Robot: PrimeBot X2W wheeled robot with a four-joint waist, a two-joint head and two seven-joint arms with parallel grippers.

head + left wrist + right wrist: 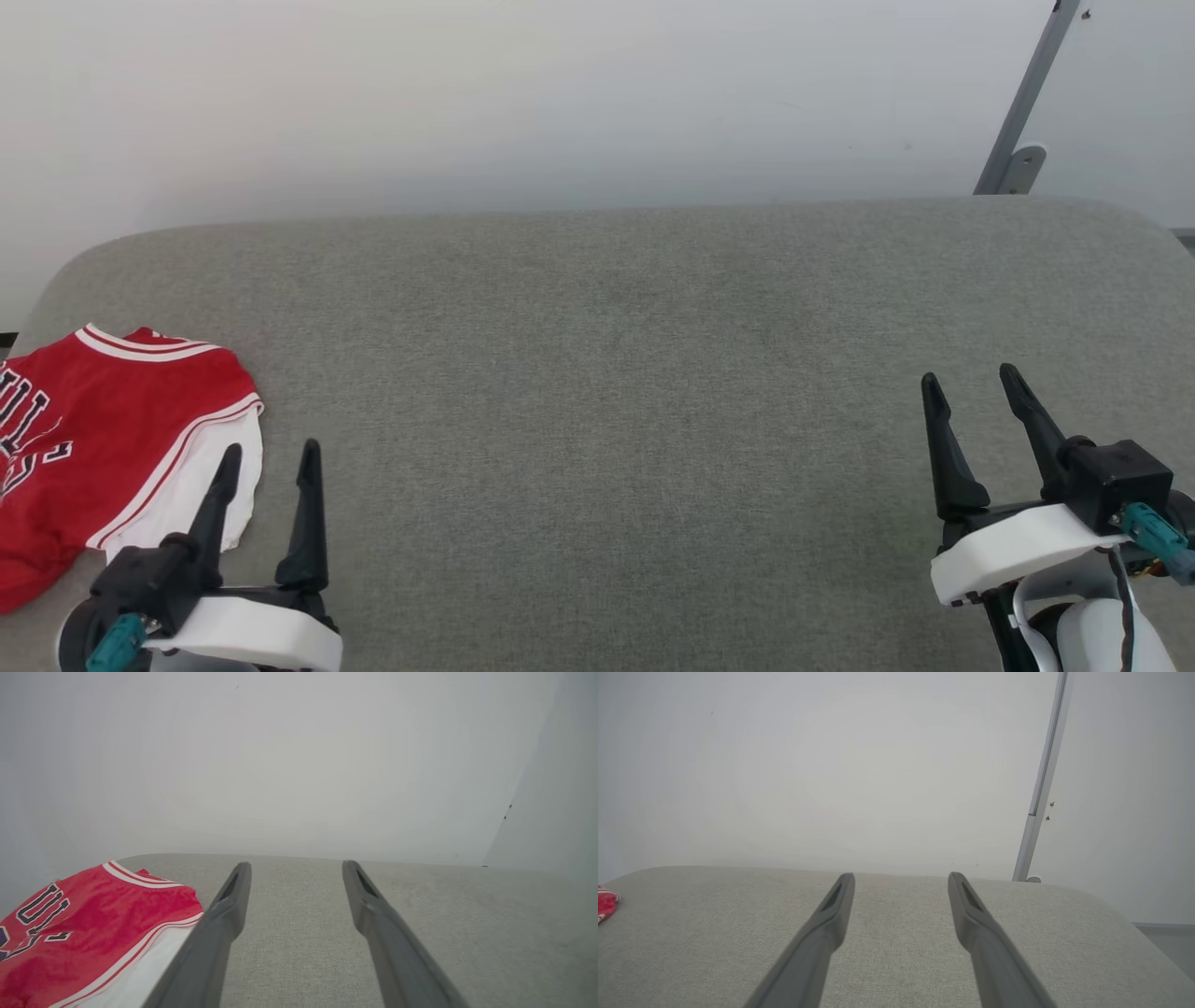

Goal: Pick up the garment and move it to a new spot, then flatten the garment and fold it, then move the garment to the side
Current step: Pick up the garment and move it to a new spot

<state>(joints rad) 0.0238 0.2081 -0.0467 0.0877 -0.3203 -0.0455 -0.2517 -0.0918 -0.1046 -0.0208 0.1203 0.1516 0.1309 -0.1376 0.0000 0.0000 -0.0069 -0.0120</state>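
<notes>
The garment (103, 439) is a red jersey with white sleeve parts, striped trim and black lettering. It lies rumpled at the far left of the grey cushioned surface (607, 373), partly cut off by the head view's left edge. My left gripper (269, 455) stands open just right of the jersey's white edge, nothing between its fingers. In the left wrist view the garment (88, 933) lies left of the left gripper (294, 865). My right gripper (971, 378) is open at the lower right, far from the cloth. In the right wrist view the right gripper (901, 877) is open and a bit of the garment (606, 903) shows at the left edge.
A white wall (560, 93) rises behind the surface. A grey metal pole (1022, 103) with a foot bracket leans at the back right. The cushion's rounded far edge runs across the head view, and grey fabric stretches between the two grippers.
</notes>
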